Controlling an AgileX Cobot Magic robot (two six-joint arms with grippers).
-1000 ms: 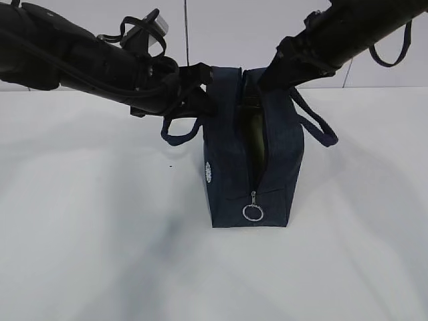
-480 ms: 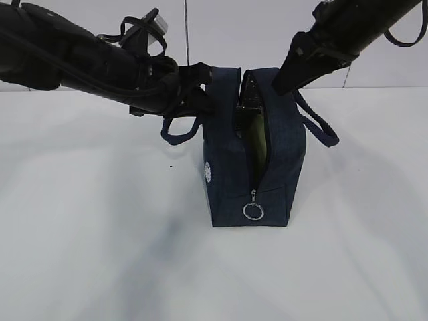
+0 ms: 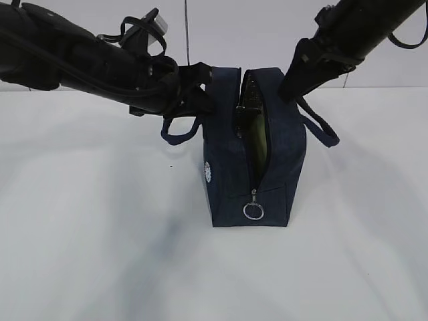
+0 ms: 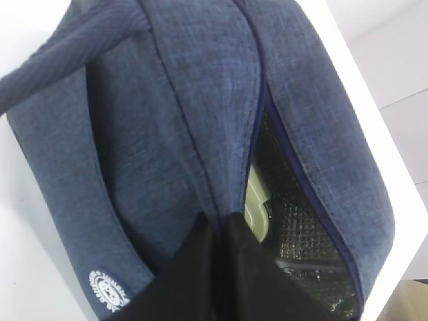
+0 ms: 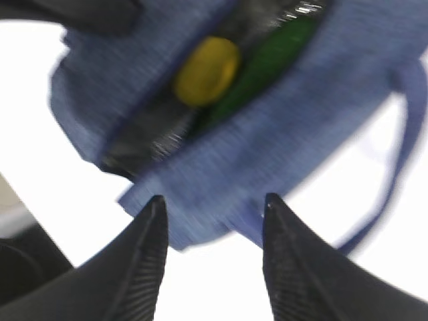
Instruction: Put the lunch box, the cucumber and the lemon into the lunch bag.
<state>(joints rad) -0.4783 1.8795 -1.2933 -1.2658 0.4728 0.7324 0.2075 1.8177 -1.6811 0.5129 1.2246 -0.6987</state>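
One navy lunch bag (image 3: 254,160) unzipped w/ lemon (image 5: 206,70), cucumber (image 5: 261,63) inside; left jaws clamp bag, right jaws released.

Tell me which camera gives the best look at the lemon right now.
The right wrist view: the lemon shows as a blurred yellow oval inside the open lunch bag, beside the cucumber. The left wrist view shows only the bag's lining and a pale green edge; the exterior view shows no yellow through the opening.
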